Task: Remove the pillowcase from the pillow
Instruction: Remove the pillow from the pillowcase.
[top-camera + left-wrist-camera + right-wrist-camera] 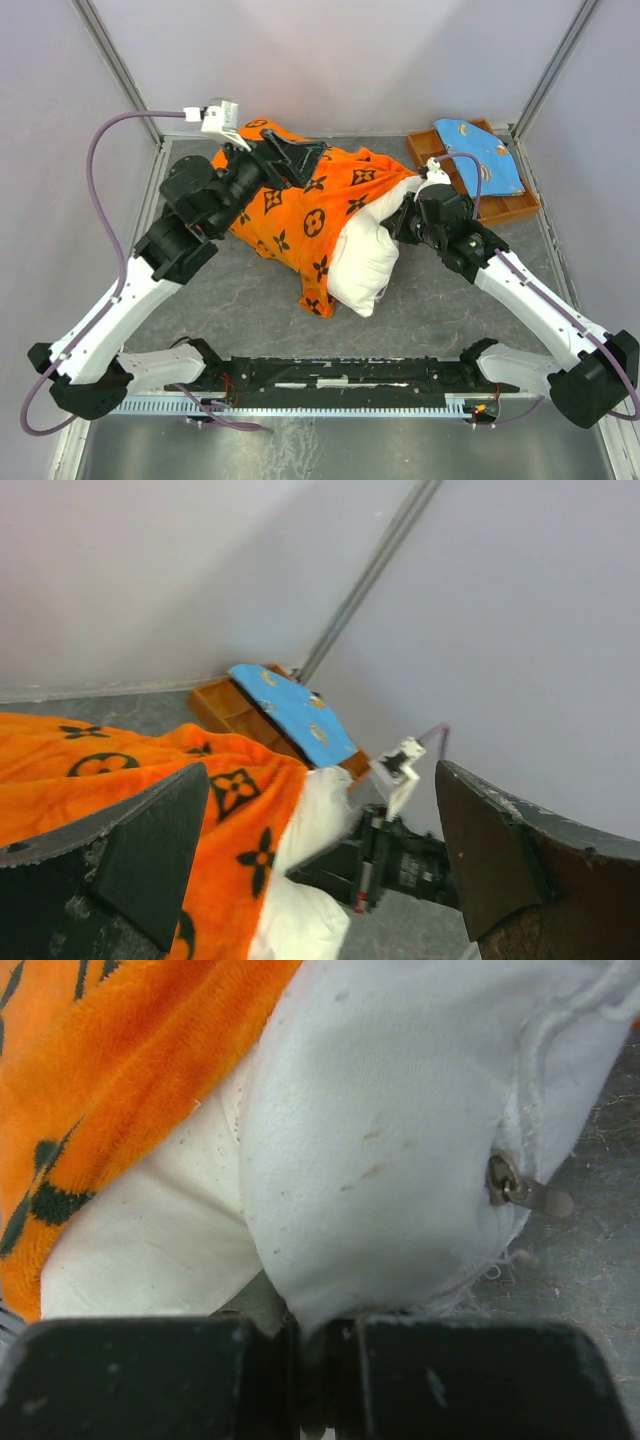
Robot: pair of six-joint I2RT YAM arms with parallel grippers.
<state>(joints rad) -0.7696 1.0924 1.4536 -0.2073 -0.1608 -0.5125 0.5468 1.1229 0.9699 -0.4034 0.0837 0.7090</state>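
The right gripper (405, 218) clamps the pillow's (365, 255) exposed right edge, the left gripper (305, 157) gapes unladen above the pillowcase's (300, 215) far side, and grey table (250, 310) shows nearer.

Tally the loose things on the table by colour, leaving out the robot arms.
Orange: 1, the pillowcase
White: 1, the pillow, partly out of the cover
Light blue: 1, the patterned cloth
Brown: 1, the tray under that cloth
Total: 4
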